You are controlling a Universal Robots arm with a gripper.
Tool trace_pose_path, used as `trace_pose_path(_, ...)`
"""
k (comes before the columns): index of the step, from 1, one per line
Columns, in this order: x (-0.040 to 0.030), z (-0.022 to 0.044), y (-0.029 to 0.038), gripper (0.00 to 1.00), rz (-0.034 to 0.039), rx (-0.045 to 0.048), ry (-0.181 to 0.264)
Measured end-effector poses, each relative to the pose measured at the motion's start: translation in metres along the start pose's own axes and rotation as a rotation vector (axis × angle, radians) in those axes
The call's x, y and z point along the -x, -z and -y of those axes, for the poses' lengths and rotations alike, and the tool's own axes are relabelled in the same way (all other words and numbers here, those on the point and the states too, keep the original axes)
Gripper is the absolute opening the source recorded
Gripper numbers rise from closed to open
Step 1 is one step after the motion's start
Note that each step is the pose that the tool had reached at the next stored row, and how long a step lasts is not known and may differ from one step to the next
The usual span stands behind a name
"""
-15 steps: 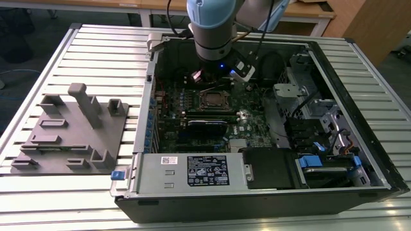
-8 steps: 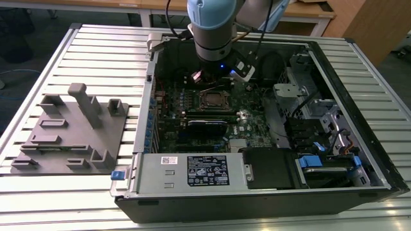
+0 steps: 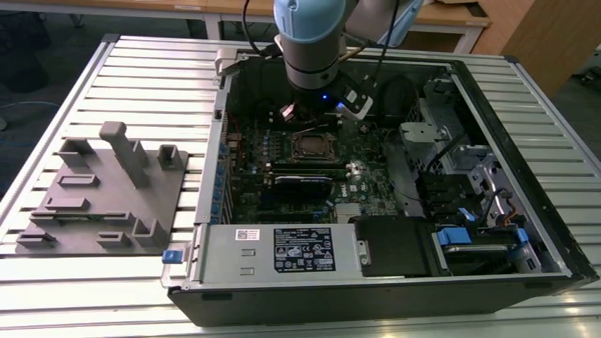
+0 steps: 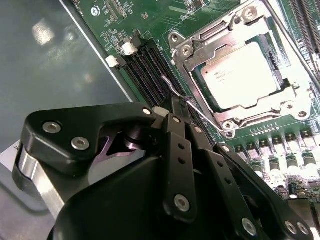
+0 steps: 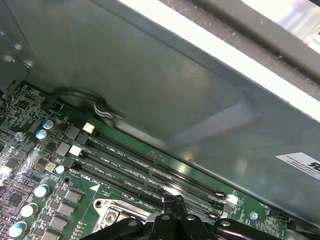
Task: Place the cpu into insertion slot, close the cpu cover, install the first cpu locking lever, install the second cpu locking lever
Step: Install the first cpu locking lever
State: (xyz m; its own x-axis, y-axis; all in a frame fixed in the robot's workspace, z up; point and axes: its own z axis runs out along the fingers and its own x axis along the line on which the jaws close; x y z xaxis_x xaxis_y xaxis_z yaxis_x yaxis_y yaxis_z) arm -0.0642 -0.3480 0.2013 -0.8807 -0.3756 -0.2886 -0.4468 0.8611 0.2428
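black claw (image 4: 174,105) clenched, tips right against the thin wire lever (image 4: 201,116) beside the socket (image 4: 179,47). chip (image 4: 242,75) sits in the socket, metal cover (image 4: 220,41) down over its edges, inside the computer case (image 3: 376,303).

Slatted metal table (image 3: 141,70) carries computer case (image 3: 376,299) and grey fixture (image 3: 103,201).

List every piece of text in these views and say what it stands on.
Nothing reads clearly enough to quote.
Black label on the power supply, exterior view: too small to read.
White sticker beside it: too small to read.
cpu top, second wrist view: faint marking, illegible.
White lettering beside the memory slots, first wrist view: too small to read.
White label on the case wall: cut off, illegible.
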Motion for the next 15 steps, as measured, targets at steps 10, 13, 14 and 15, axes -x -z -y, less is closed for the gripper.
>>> trace_pose_path(10, 0.0009, -0.0008, 0.0028, 0.10, 0.0157, -0.0201, -0.061)
trace_pose_path(13, 0.0010, -0.0009, 0.0033, 0.10, 0.0260, -0.0350, -0.099)
trace_pose_path(14, 0.0010, -0.0009, 0.0034, 0.10, 0.0292, -0.0404, -0.110)
trace_pose_path(15, 0.0010, -0.0009, 0.0034, 0.10, 0.0321, -0.0458, -0.122)
